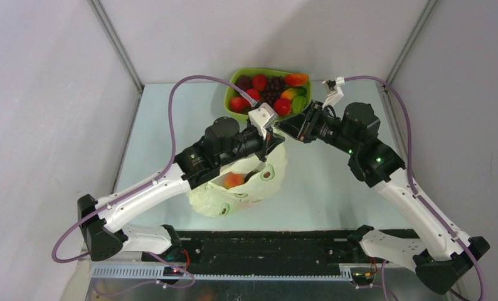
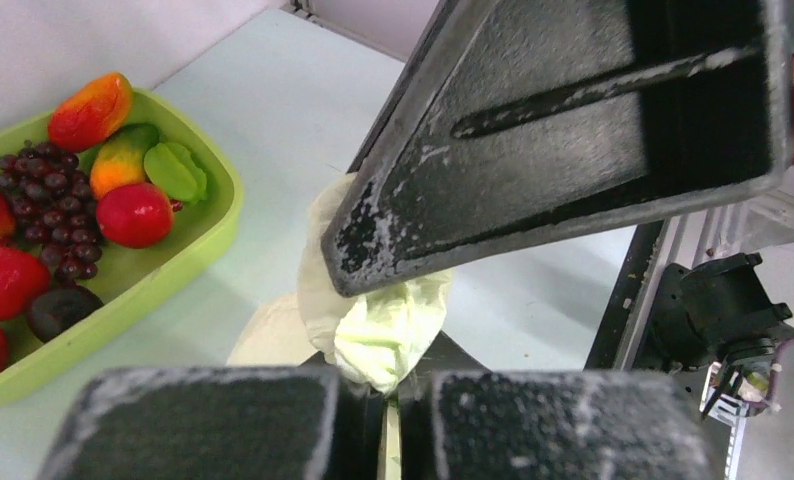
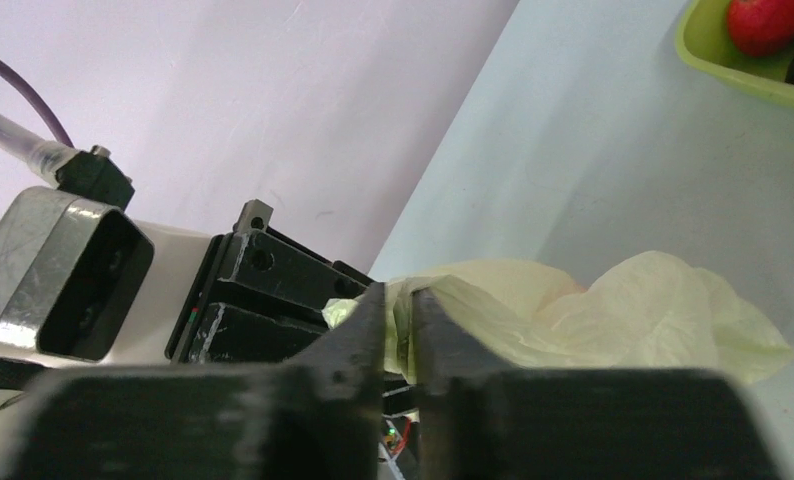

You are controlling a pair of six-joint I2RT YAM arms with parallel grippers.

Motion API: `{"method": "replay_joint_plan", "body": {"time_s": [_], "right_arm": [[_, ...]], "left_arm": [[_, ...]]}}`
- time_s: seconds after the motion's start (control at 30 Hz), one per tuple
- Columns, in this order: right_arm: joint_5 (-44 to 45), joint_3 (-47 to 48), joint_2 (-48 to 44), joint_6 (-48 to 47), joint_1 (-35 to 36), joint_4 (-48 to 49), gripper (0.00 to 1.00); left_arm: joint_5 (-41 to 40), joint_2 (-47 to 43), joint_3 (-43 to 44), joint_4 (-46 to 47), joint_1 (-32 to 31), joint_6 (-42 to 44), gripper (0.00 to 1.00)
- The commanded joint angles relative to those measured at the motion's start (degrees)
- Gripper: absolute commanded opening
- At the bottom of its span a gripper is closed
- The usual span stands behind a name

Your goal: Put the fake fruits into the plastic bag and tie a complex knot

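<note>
Pale bench [image 1: 334, 182] carries the plastic bag [image 1: 224, 204], light, limp, slippery film with some of the fake fruits [image 1: 234, 180] inside, sagging below the left jaws and right jaws, both nearly closed on its bunched top, where gathered folds seem the surest hold.

Tray [image 1: 266, 70] behind plastic bag [image 1: 234, 202], fruit [image 1: 234, 180] inside

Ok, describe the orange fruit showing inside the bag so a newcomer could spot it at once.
Start at the middle of the table, where a pale yellow-green plastic bag lies beneath the left arm. In its open mouth sits a round orange-pink fruit. Every other fruit in view, save a dark one beside it, lies in the lime-green tray at the far edge.
</note>
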Motion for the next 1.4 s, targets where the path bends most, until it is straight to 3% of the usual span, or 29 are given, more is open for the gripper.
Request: {"method": "replay_joint_plan", "body": {"time_s": [0.0, 0.17, 0.23, 0.33, 0.5, 0.7, 1.07, 1.37], "right_arm": [[-1.7, 0.2, -2.4, -3.3, -1.8, 0.8, 0.29], [-5.5, -1.2, -6.4, -6.9, -7.8, 0.1, 0.73], [-9.1, -3.4, -8.5, -7.8, -11.3, 2.4, 0.84], [-18.8, -8.5, -10.6, -9.3, -16.5, 10.5, 0.92], [-34.2, -16.1, -10.6, -18.5, -19.7, 23.1, 0.94], [-37.2, -25.5, -9.9, -23.7, -17.9, 41.5, 0.96], [-29.1, -28.3, -5.2, -40.8, -8.2, 44.0, 0.96], [-28.5, -29.6, -2.7, -41.5, -4.0, 47.2, 0.96]], "left_arm": [[-1.6, -1.2, 0.7, -0.3, -0.3, 1.1, 0.0], [-0.7, -2.5, -0.2, -0.9, -0.3, 1.5, 0.0], [-0.2, -3.0, -0.1, -1.6, -0.3, 1.5, 0.0], [0.3, -3.8, -0.2, -2.5, -0.2, 1.3, 0.0], [1.1, -4.3, 0.4, -4.0, -0.2, 0.0, 0.0], [2.0, -3.9, 2.2, -6.0, -0.2, -1.4, 0.0], [2.6, -3.8, 2.9, -6.8, -0.1, -2.5, 0.0], [1.2, -4.8, 2.5, -5.6, -0.1, -3.3, 0.0]]}}
